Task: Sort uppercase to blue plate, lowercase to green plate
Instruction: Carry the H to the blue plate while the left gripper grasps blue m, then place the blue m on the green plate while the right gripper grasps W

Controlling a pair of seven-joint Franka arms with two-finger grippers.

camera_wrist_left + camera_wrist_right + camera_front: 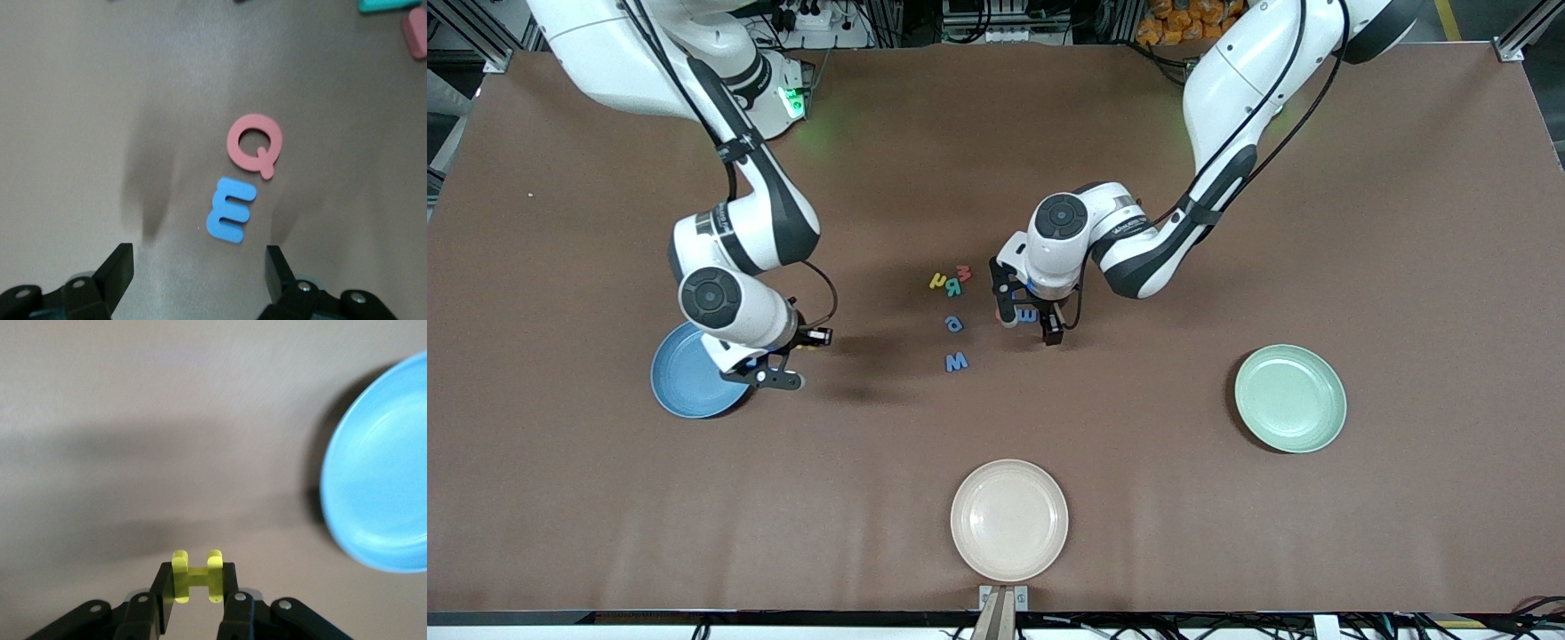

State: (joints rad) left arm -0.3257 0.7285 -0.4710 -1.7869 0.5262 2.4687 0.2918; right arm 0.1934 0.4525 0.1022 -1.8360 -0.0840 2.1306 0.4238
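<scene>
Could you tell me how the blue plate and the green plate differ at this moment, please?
Colour: the blue plate is medium blue, the green plate pale mint. Place: the blue plate lies toward the right arm's end of the table, the green plate toward the left arm's end. Cover: the right gripper, shut on the yellow H, hangs beside the blue plate's rim; nothing is over the green plate. Both are round, shallow, alike in size.

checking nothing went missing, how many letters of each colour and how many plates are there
blue: 3, blue a, blue W, blue m
red: 2, red m, red Q
yellow: 2, yellow h, yellow H in the right gripper
green: 1, green R
plates: 3, blue plate, green plate, cream plate
total: 11
</scene>
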